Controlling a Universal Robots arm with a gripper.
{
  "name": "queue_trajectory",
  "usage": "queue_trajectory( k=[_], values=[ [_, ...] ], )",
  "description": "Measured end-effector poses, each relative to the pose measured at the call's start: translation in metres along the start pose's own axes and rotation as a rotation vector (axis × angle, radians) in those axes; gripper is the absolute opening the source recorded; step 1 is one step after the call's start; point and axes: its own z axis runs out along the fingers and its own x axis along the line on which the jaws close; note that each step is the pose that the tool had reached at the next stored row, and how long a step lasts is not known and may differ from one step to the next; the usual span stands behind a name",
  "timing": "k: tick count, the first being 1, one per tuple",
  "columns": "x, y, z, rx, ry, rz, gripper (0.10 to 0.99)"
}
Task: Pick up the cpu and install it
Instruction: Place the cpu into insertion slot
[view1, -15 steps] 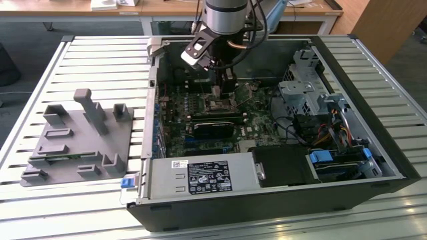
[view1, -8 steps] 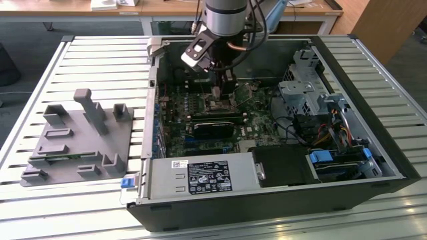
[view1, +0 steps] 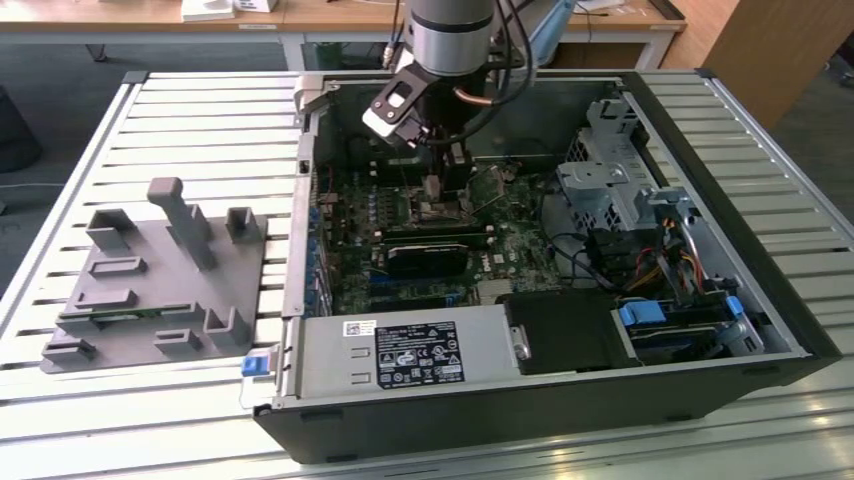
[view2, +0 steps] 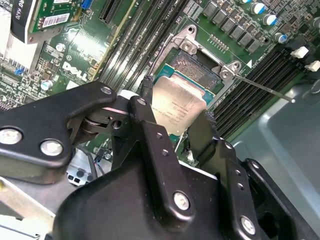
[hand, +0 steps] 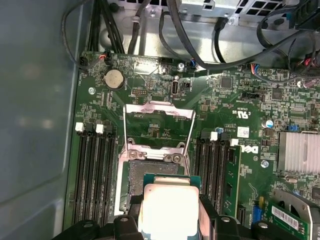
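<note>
Second wrist view shows two black fingers (view2: 150, 132) clamped on opposite edges of the cpu (view2: 177, 105), a silvery square chip held over the open socket (view2: 196, 67) on the green motherboard (view2: 60, 65). First wrist view adds the socket's metal cover (hand: 159, 117) swung open, with memory slots (hand: 92, 170) on both sides. Exterior view shows the arm (view1: 454, 40) inside an open computer case (view1: 534, 420) on a slatted tabletop (view1: 200, 110), with a grey holder tray (view1: 147, 300) at the exterior view's left.

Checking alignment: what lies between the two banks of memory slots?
In the first wrist view, the open socket sits between them, with the chip in the end effector over it.
</note>
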Motion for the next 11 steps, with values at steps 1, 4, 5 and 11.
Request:
queue_trajectory(
  k=[1,4,5,11],
  values=[
    [0.0000,-0.0001,0.0011,0.000,-0.0001,0.000,0.529],
    [0.0006,-0.0002,0.0056,0.000,-0.0001,0.000,0.529],
    [0.0009,-0.0003,0.0074,0.000,0.0001,0.000,0.529],
    [0.0069,-0.0003,0.0169,0.000,0.0001,0.000,0.529]
  ],
)
